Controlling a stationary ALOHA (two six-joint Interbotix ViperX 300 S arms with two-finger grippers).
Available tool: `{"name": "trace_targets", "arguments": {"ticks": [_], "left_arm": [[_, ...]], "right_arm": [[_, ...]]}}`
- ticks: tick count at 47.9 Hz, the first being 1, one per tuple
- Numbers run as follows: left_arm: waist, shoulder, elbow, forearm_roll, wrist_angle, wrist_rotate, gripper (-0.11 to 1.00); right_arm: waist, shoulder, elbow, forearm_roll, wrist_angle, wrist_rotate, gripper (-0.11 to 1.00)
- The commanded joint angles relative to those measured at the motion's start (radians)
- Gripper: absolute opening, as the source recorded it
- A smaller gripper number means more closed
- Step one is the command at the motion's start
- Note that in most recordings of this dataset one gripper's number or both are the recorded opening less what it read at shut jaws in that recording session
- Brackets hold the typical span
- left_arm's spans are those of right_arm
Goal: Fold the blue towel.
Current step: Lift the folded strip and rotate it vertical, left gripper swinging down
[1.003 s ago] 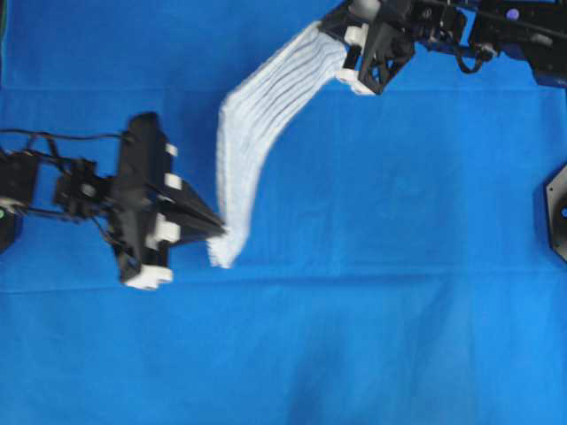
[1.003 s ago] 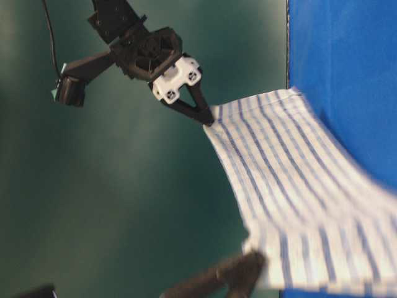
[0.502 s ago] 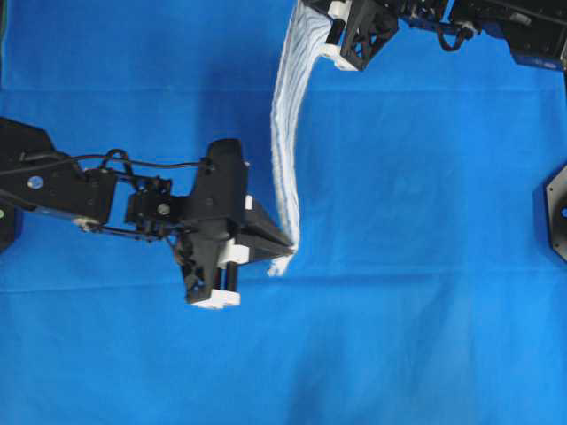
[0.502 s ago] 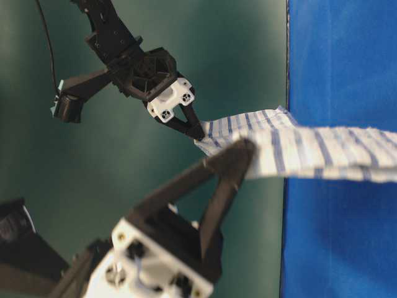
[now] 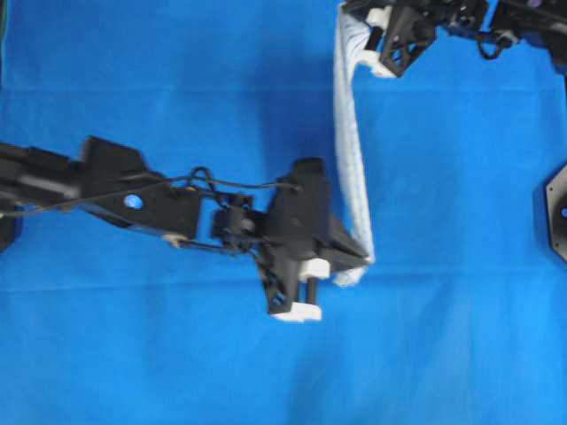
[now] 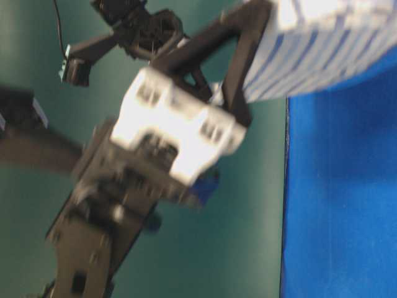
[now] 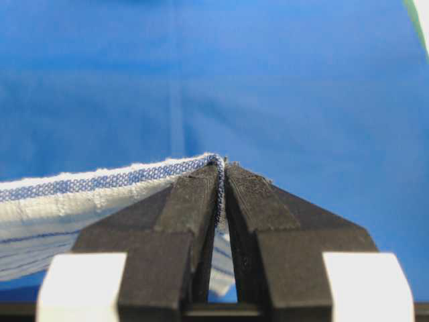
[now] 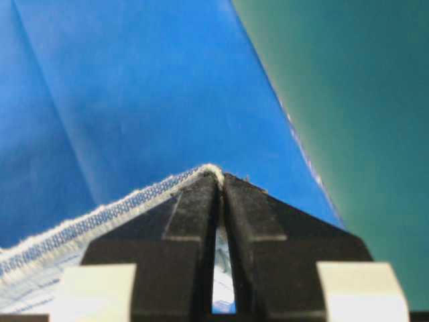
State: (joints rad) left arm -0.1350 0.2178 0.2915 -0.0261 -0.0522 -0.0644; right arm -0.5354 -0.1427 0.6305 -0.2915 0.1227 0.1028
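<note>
A: Where is the thin white cloth with the blue checked stripes, the blue towel (image 5: 351,150)?

B: It hangs in the air as a narrow band over the large plain solid-blue sheet (image 5: 461,336) that covers the table. In the overhead view it runs from the top edge, right of centre, down to about the middle of the scene.

A: What has hold of it?

B: Both arms. The left gripper (image 5: 365,258), black with white blocks, reaches in from the left side, and its tips meet the near end of the band. Its wrist view shows the two black fingers (image 7: 194,201) pressed together with the towel's hemmed corner (image 7: 216,161) pinched between them.

A: And the far end?

B: The right gripper (image 5: 365,35) sits at the top edge and clamps the other corner. In its wrist view the fingers (image 8: 194,208) are closed on the white hem (image 8: 213,169), with the cloth trailing off to the left.

A: The table-level view?

B: Blurred; the left gripper (image 6: 248,68) fills it, the striped cloth (image 6: 310,56) at its tips, up right.
</note>
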Motion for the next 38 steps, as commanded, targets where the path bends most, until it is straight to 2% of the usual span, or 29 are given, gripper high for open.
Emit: {"name": "trace_targets", "arguments": {"ticks": [1, 6, 11, 30, 38], "left_arm": [[-0.005, 0.012, -0.066, 0.002, -0.011, 0.008, 0.02], [-0.003, 0.034, -0.081, 0.002, -0.018, 0.008, 0.02], [-0.003, 0.026, -0.055, 0.002, -0.02, 0.006, 0.02], [-0.025, -0.091, 0.212, -0.003, -0.063, -0.069, 0.02], [-0.038, -0.114, 0.265, -0.003, -0.063, -0.094, 0.02]], "right_arm": [[-0.003, -0.034, 0.0, -0.002, 0.0, 0.0, 0.04], [-0.003, -0.028, -0.003, -0.002, 0.003, 0.0, 0.04], [-0.002, 0.003, -0.017, 0.0, -0.005, 0.002, 0.04], [0.044, 0.209, -0.178, 0.002, -0.029, 0.002, 0.04], [0.054, 0.247, -0.222, 0.002, -0.032, 0.0, 0.04]]}}
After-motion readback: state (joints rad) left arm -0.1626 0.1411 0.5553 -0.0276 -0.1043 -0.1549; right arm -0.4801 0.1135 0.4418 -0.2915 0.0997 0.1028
